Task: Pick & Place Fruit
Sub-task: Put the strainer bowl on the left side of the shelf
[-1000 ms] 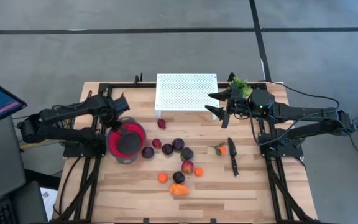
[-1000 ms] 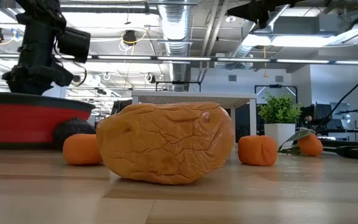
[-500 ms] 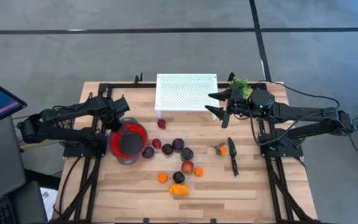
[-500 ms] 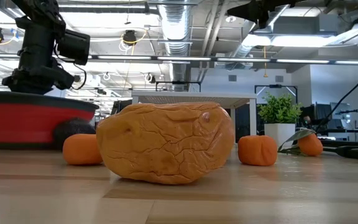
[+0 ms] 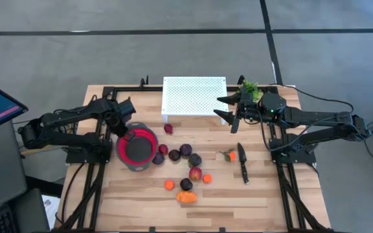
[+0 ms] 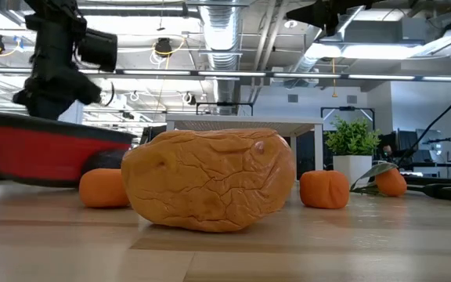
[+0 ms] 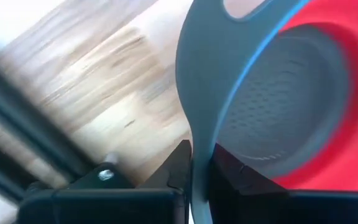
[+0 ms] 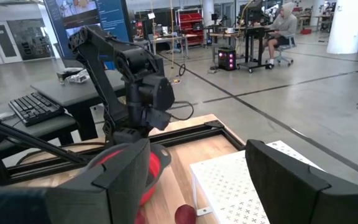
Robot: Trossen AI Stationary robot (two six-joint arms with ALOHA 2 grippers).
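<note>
My left gripper (image 5: 124, 127) points down at the table's left, shut on a red bowl (image 5: 138, 149) with a grey rim. The fruit lies to the right of the bowl. There are several dark plums (image 5: 186, 150), a red-yellow ball (image 5: 195, 173), two small oranges (image 5: 169, 185) and a larger orange piece (image 5: 186, 197) that fills the low view (image 6: 210, 180). Another orange with a leaf (image 5: 229, 155) lies farther right. My right gripper (image 5: 228, 110) hangs level and open above the table, beside the white rack (image 5: 194, 97). My left gripper pinches the bowl's grey rim tab (image 7: 194, 124) between its two fingers (image 7: 178, 167), one on each face of the thin rim. The fingers come from above and point down. The bowl sits tilted (image 6: 53, 149), its gripper side raised and its far side low on the table.
A black-handled knife (image 5: 243, 162) lies right of the fruit. A small green potted plant (image 5: 250, 87) stands at the far right behind my right gripper. Black frame rails (image 5: 96, 188) run along both sides of the table. The near part of the table is bare wood.
My left gripper has risen a little and drawn the red bowl toward the table's right, up to the nearest plum. The bowl stood level and is now tilted, its gripper side lifted.
</note>
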